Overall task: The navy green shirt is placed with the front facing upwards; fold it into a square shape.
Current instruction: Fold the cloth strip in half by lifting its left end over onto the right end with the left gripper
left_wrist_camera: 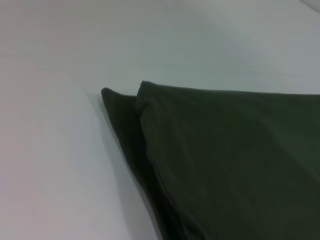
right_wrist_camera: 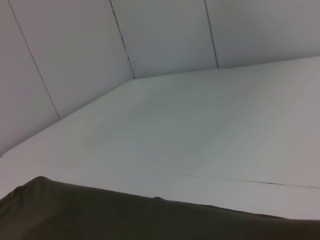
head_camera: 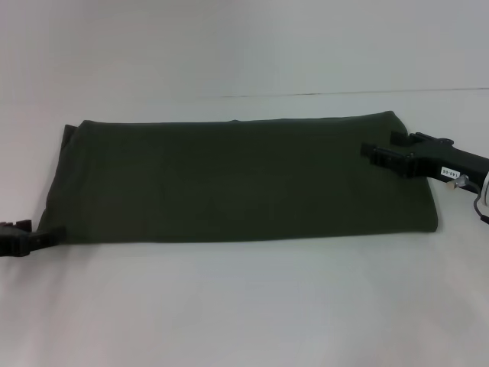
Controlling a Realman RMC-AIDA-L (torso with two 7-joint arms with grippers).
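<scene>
At the left edge of the head view, the left gripper (head_camera: 34,237) sits low on the white desk (head_camera: 244,313), its fingers at the near left corner of the shirt (head_camera: 237,180); they are open, not pinching cloth. One shirt lies across the middle of the desk as a long dark green band, already folded lengthwise, no lettering showing. The left wrist view shows two layers stacked at the far left corner, the upper one set slightly back from the lower. On the right, the right gripper (head_camera: 380,155) hovers over the shirt's right end, fingers parted and holding nothing. The likely risk: if either gripper catches only the top layer, the fold could drag apart and end up skewed rather than square. There are two grippers, one shirt, one desk.
</scene>
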